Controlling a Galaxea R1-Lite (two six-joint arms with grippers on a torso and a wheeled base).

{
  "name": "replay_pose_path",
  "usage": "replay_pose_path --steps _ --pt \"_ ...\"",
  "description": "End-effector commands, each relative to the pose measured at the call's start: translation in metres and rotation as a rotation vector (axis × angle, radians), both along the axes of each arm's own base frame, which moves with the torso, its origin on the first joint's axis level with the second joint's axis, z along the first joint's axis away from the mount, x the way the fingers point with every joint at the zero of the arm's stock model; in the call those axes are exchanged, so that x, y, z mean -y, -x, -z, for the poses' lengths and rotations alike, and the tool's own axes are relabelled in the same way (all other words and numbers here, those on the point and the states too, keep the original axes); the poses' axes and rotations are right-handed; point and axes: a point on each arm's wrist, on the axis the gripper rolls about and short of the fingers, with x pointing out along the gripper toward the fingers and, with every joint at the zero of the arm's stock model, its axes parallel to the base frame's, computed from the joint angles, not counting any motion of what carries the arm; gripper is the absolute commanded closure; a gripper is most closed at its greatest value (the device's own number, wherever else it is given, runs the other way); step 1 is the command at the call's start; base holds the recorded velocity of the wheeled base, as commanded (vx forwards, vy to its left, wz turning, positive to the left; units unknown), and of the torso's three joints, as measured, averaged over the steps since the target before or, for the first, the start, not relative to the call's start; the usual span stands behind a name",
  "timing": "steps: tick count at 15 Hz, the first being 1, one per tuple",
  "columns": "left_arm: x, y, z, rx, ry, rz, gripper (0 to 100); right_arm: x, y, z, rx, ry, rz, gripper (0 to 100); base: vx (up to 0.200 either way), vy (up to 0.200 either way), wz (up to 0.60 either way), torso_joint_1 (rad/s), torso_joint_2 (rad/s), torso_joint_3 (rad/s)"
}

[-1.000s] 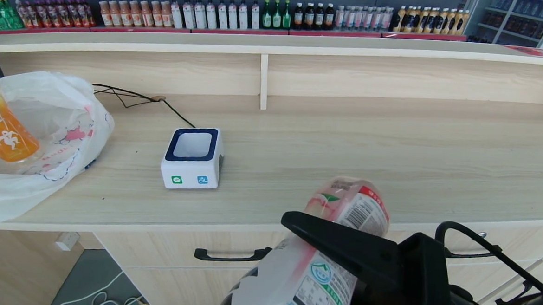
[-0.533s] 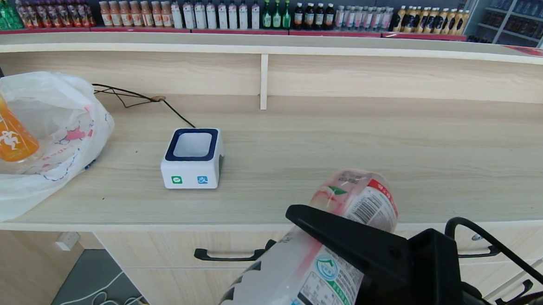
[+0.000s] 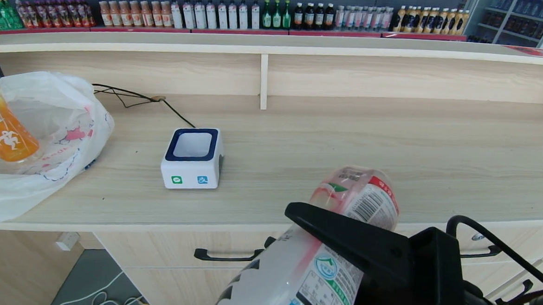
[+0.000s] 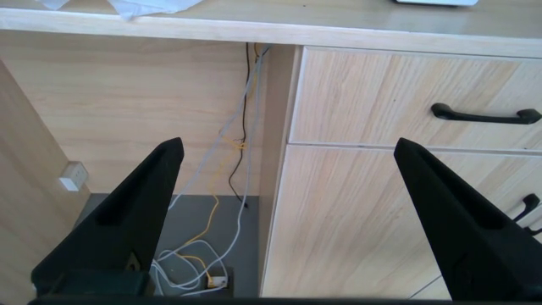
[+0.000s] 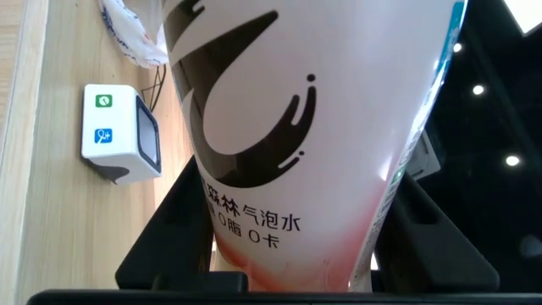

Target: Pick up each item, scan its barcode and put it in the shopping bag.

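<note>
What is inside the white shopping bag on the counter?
An orange drink bottle sits tilted in the open mouth of the shopping bag. Anything deeper inside is covered by the crumpled plastic.

Right tool (image 5: 296, 254), clamped on bottle (image 3: 366, 199), edged slightly up and to right, bottle carried along

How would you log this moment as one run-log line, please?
right jaws: shut on peach-label bottle, tilted, near counter front edge | left jaws: open, above counter height, facing drawers | scanner: on counter | shopping bag: holds orange bottle
</note>
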Motion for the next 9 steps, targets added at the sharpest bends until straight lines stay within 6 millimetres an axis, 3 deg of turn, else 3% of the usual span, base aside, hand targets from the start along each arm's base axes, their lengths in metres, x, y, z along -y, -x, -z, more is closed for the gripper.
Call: replay_pose_path --steps 1,9 --pt "0.0 0.0 0.0 0.0 0.002 0.0 0 -0.0001 0.0004 -0.0001 0.001 -0.001 -0.001 100 0.0 0.0 0.0 0.0 0.0 0.0" --pt "0.0 0.0 0.0 0.0 0.0 0.0 0 -0.0009 0.0013 0.0002 -0.001 0.0 -0.007 100 0.0 0.0 0.0 0.0 0.0 0.0"
